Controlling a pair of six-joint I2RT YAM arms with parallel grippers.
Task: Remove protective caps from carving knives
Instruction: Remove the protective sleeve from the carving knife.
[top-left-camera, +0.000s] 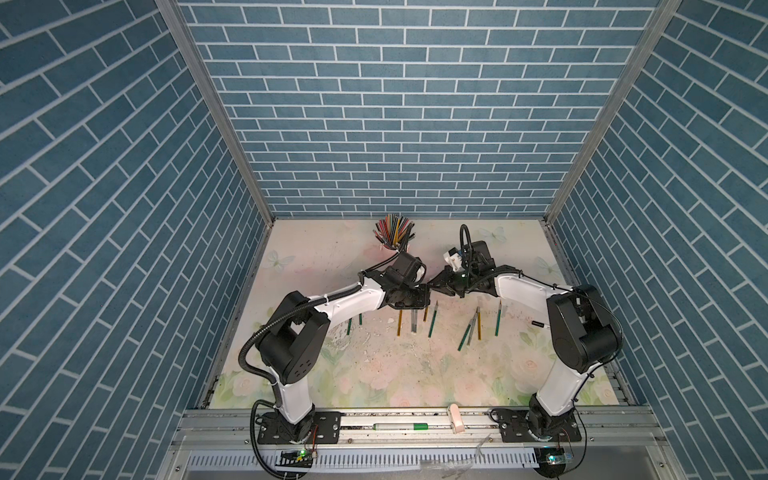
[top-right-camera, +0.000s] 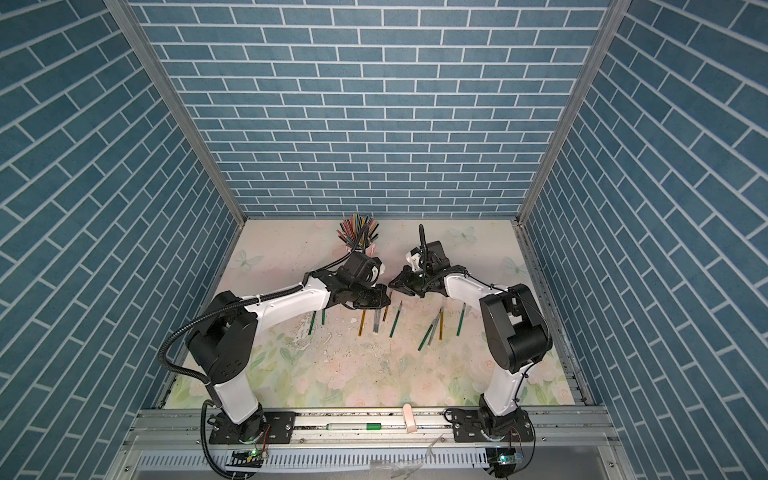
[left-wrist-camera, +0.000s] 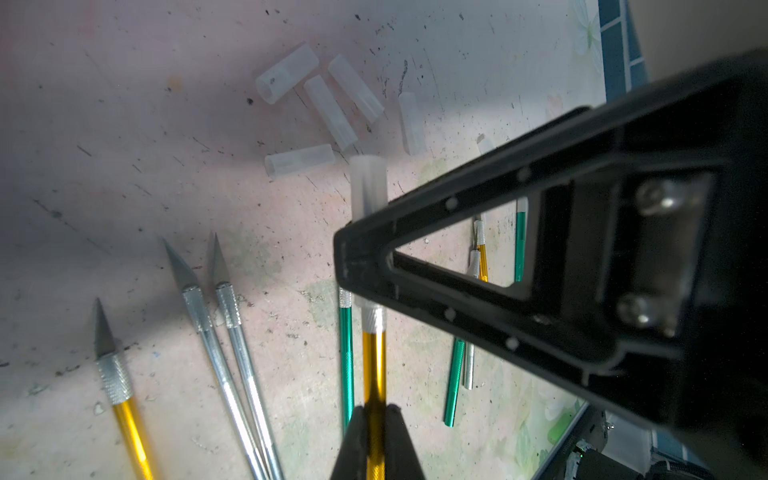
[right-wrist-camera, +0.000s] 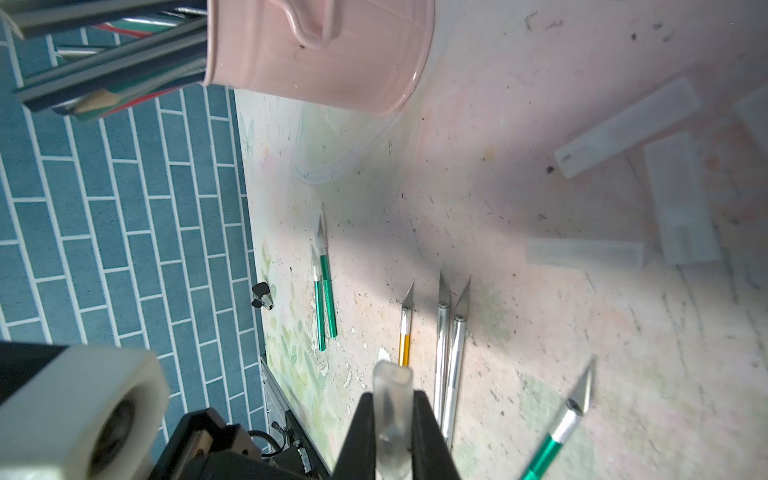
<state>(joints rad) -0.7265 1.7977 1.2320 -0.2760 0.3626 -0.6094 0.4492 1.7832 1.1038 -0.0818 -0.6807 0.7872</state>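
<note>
While the floral table (top-left-camera: 374, 374) stretched beneath them, the left arm (top-left-camera: 357, 301) and the right arm (top-left-camera: 523, 289) reached inward so that their tools met above its middle. Behind them stood a pink cup (right-wrist-camera: 324, 54) bunched with pencils (top-left-camera: 395, 232). The left gripper (left-wrist-camera: 375, 440) was clenched round the handle of a gold knife (left-wrist-camera: 374, 365), which it held lifted off the table. The right gripper (right-wrist-camera: 392, 424) was clamped on the protective cap (right-wrist-camera: 392, 395) covering that knife's blade, which showed as a dark shape inside. Other carving knives (top-left-camera: 433, 321) lay in a loose row on the table, nearer the arm bases. Among them, a gold one (left-wrist-camera: 116, 374) and two silver ones (left-wrist-camera: 224, 332) had bare blades. Several loose caps (left-wrist-camera: 330, 112) lay clustered on the table just beyond the held knife's tip.
</note>
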